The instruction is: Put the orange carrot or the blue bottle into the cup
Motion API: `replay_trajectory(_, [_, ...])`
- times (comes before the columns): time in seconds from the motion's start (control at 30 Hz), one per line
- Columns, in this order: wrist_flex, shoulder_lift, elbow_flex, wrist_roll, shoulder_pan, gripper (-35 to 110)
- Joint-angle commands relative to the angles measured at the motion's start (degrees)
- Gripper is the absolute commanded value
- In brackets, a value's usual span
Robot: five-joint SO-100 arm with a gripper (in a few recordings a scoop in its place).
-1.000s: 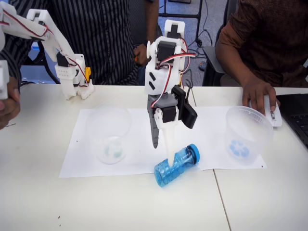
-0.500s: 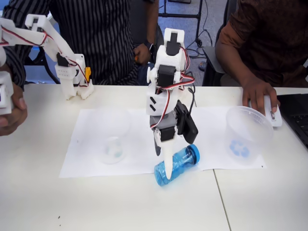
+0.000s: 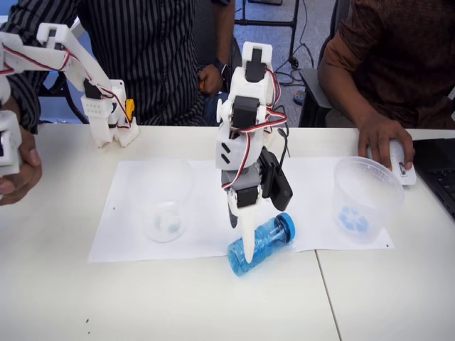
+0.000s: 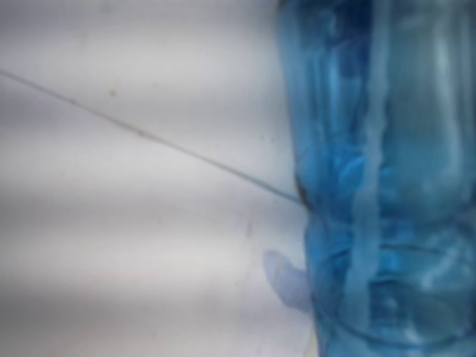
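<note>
Scanning the fixed view from left to right, a narrower clear cup (image 3: pixel 163 202) stood on the white paper sheet (image 3: pixel 206 245) at the left. Near the middle the blue bottle (image 3: pixel 260 244) lay on its side across the paper's front edge, its cap pointing to the right and away from the camera. The gripper (image 3: pixel 247 245) was planted straight down on the bottle's mid-body, its white finger crossing the ribbed wall. Whether the jaws had actually pinched the bottle or merely straddled it could not be told from these views. In the wrist view the bottle (image 4: pixel 379 178) sat very close and blurred at the right, with bare paper to its left. Farther right in the fixed view, the cup (image 3: pixel 366 199) with the blue mark on its base stood well apart from the bottle.

The bottle looked empty, so it was probably light. Its thin plastic wall would likely flex under a squeeze, and its round, smooth body could roll or slip sideways on the paper. The ribbed middle seemed the best place to hold, with the jaws across the body's width.
</note>
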Motion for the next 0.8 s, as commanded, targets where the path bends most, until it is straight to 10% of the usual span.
replay_trajectory(0.0, [0.53,3.78,-4.57,-0.44,0.7,44])
replay_trajectory(0.77, [-0.79,2.81,-4.57,-0.97,-1.58,49])
